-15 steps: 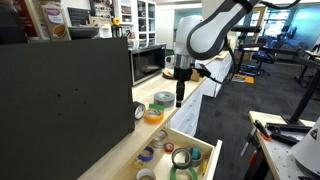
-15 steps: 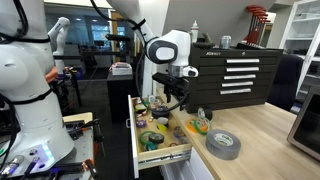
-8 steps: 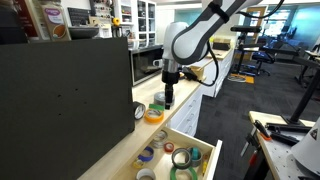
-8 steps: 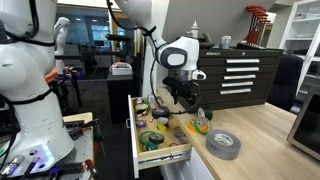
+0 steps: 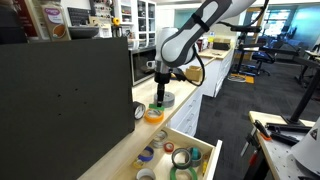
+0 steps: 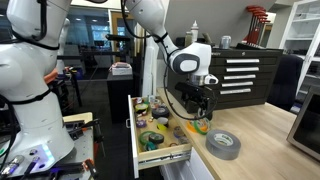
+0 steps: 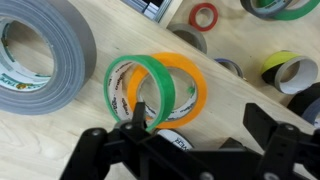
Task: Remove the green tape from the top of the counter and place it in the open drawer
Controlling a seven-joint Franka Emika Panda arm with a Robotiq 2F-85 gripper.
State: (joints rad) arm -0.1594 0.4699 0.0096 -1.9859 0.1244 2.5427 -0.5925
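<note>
In an exterior view:
- Drawer (image 6: 166,156) pulled open, assorted tape rolls inside.
- Counter (image 6: 268,140) light wood, runs away from drawer.
- Green tape (image 6: 204,121) on counter just past drawer, against orange-yellow roll (image 6: 194,128).
- Gripper (image 6: 203,112) points down, right over green tape; finger spread too small to tell.
- Grey tape roll (image 6: 224,145) lies flat, farther from drawer.
- Black tool chest (image 6: 232,75) behind.

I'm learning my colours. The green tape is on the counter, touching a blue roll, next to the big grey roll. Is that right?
Almost. The green tape touches an orange roll, not a blue one; the wrist view shows it. The rest holds: it is on the counter, next to the big grey roll.
</note>
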